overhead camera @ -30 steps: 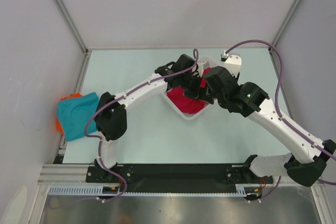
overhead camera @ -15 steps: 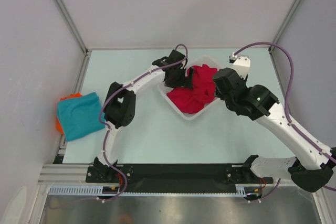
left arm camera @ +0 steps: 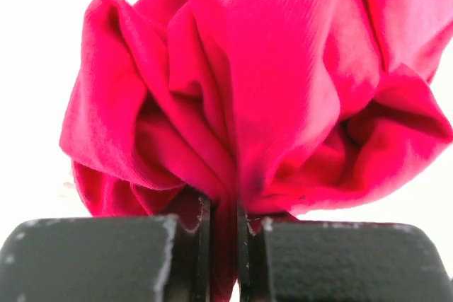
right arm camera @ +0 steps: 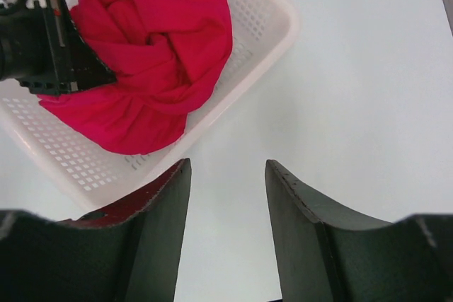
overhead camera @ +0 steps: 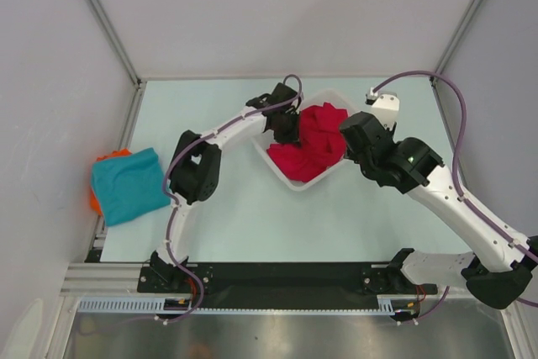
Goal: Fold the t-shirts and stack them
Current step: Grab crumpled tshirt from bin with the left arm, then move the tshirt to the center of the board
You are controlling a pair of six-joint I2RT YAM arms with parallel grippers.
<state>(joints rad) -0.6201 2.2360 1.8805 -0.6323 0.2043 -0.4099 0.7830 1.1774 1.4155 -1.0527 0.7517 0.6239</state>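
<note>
Grip: your left end effector [left arm camera: 224, 211] pinches a fold of crumpled crimson cloth t-shirt [left arm camera: 276, 83], presumably to lift it from the white plastic mesh basket [right arm camera: 279, 30]; right end effector [right arm camera: 225, 203] half open, empty.

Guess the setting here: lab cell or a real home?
Probably a lab test cell: plain white panels on aluminium posts enclose a pale table, with the left arm and right arm bolted to a rail at its edge.
</note>
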